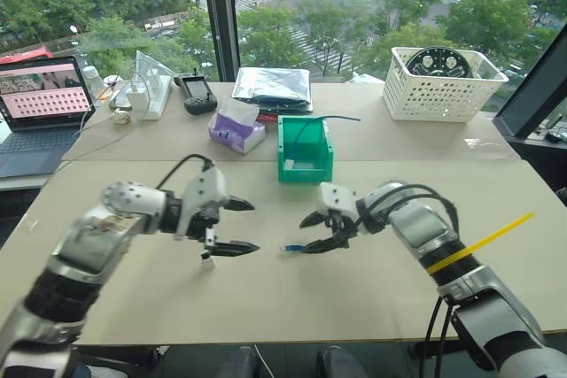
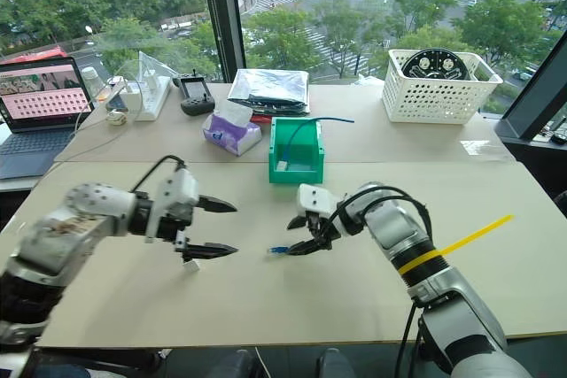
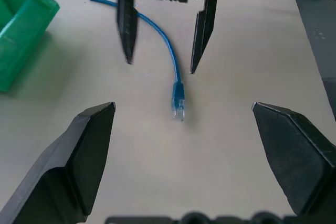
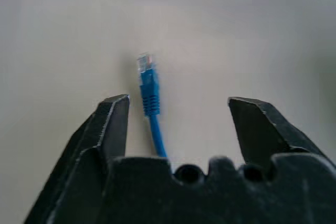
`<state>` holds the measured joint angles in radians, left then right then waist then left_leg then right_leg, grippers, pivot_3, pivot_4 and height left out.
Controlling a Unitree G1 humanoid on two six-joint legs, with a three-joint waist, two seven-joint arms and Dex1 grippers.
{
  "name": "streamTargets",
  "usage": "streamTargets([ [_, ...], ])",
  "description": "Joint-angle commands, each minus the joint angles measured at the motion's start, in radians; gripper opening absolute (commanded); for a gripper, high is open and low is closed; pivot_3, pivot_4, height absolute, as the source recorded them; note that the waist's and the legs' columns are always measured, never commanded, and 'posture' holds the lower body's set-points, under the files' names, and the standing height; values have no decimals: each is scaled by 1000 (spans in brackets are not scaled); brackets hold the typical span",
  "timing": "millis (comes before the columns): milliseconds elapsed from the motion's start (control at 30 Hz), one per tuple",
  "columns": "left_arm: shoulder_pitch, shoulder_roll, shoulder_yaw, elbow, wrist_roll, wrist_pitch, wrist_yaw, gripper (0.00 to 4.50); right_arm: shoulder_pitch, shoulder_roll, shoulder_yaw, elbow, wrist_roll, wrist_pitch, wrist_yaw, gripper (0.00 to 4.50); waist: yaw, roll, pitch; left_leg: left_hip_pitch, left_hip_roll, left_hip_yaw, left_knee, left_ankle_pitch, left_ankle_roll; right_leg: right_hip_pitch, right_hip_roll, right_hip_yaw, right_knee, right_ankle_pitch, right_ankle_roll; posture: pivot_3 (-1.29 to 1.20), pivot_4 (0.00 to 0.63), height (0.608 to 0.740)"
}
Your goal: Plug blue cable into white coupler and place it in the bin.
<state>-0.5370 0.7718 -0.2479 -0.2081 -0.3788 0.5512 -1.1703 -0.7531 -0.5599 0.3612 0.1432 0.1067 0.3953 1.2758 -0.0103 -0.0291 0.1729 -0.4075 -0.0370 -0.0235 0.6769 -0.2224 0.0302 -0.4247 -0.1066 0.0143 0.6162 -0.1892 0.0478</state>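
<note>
On table (image 1: 372, 281), thin bright-blue cable (image 3: 169, 51), clear plug, lying loose

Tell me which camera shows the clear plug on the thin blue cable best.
The left wrist view: the blue cable's clear plug lies in full sight on the table, just beyond the tips of the open right gripper fingers. The right wrist view shows it blurrier; the eye views show a speck.

right pincer (image 4: 176, 124) gapes near the blue cable (image 4: 149, 98) plug.

Blue cable (image 3: 177, 95) lies on the table; white coupler (image 2: 281, 165) sits inside green bin (image 2: 295, 173)
</note>
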Motion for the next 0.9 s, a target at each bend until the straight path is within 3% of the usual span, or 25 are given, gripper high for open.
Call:
streamTargets([
  [33,-34,-41,-64,41,64,-55,-13,4500,42,-59,-92,-155,60,103,-21,3644,-1,0,0,0,0,0,0,0,0,0,0,0,0,0,0,0,150,728],
  [333,-84,-145,-185,231,223,-95,15,4500,211,-172,-199,-439,120,293,-140,3644,-3,0,0,0,1,0,1,0,0,0,0,0,0,0,0,0,150,728],
  [700,-54,-222,-193,249,268,-60,64,4500,231,-212,-195,-458,124,312,-201,3644,6,0,0,0,0,0,2,0,1,1,-1,0,-1,-1,2,0,150,728],
  [800,-52,-208,-213,261,297,-71,52,3820,230,-222,-195,-458,131,310,-202,3736,6,0,0,0,1,0,2,0,1,2,-1,0,-1,-1,1,0,150,728],
  [900,-50,-210,-211,267,302,-61,46,2798,230,-234,-202,-461,136,316,-200,3736,6,0,0,0,1,0,2,0,1,1,-1,0,-1,-1,1,0,150,728],
])
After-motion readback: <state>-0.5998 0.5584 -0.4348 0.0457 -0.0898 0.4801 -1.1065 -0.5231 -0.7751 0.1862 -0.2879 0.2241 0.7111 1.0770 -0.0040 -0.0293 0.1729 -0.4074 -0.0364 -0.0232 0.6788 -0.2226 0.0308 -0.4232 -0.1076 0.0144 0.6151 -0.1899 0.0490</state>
